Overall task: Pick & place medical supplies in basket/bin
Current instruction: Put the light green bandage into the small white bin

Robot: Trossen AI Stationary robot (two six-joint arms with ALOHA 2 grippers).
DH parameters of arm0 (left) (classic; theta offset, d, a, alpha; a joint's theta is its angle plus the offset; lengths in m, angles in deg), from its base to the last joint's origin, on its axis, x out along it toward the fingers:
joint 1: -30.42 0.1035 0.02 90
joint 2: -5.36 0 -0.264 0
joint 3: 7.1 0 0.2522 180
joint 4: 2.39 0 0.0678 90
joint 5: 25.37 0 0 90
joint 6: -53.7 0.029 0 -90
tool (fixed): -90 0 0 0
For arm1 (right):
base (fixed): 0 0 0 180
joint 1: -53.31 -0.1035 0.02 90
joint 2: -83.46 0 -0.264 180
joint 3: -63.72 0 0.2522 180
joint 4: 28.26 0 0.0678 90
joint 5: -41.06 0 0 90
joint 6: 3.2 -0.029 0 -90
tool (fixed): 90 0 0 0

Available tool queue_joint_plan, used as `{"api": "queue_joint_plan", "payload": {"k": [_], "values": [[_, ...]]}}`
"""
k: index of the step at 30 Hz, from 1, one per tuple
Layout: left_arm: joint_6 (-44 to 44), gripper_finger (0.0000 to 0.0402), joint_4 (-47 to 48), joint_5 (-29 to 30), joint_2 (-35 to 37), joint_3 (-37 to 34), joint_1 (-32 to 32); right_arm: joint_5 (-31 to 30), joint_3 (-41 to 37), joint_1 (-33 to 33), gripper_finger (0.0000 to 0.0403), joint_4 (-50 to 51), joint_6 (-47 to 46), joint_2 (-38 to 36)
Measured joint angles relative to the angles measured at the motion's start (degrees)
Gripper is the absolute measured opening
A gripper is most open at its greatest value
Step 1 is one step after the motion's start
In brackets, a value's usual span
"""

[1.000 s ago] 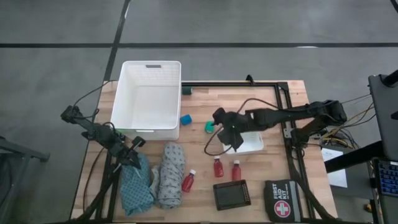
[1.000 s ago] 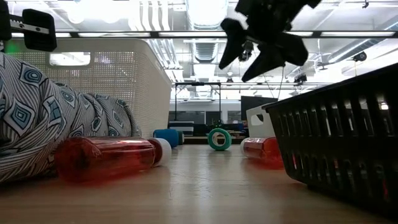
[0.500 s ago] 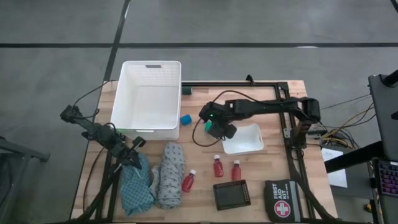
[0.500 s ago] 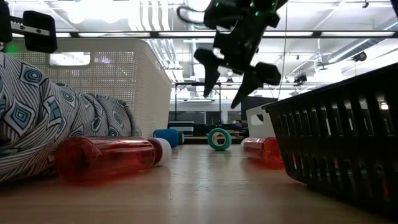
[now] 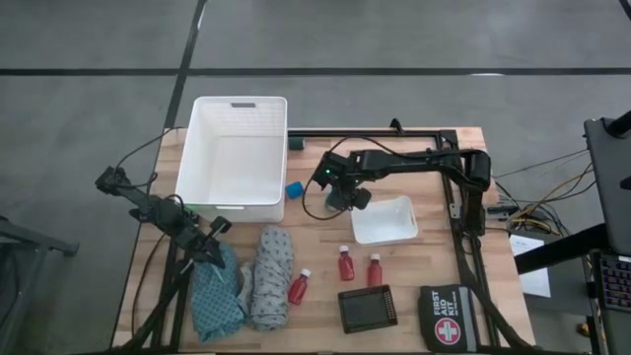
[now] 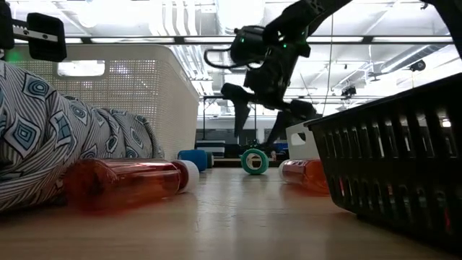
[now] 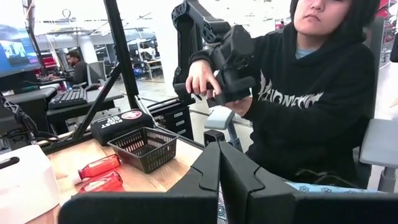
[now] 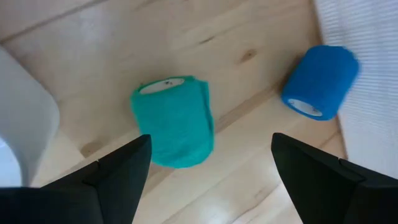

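The right gripper (image 5: 340, 193) hangs near the middle of the overhead frame, its fingers (image 8: 121, 171) spread wide over the green roll (image 8: 176, 121), not touching it. The green roll lies on the wooden table (image 5: 434, 261) with the blue roll (image 5: 294, 187) near it — the blue one sits just beside the big white basket (image 5: 237, 156) in the upper left.

In the lower part of the overhead frame, two red bottles (image 5: 346, 264) lie side by side right of centre; a third (image 5: 298, 287) lies against the grey cloth (image 5: 270, 275), with the teal cloth (image 5: 215, 292) beside it.

The left gripper (image 5: 210, 237) rests over the teal cloth — fingers (image 7: 211, 174) pressed together, holding nothing.
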Motion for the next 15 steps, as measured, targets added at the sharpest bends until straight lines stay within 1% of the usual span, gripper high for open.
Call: {"api": "queue_joint_plan", "payload": {"k": [6, 15], "values": [[0.0, 0.0006, -0.1, 0.0, 0.0, 0.0, 0.0, 0.0, 0.0, 0.3, 0.0327, -0.5, 1.0, 2.8], [0.0, 0.0006, -0.1, 0.0, 0.0, 0.0, 0.0, 0.5, 0.0, 0.5, 0.0327, -0.4, 1.1, 3.7]]}}
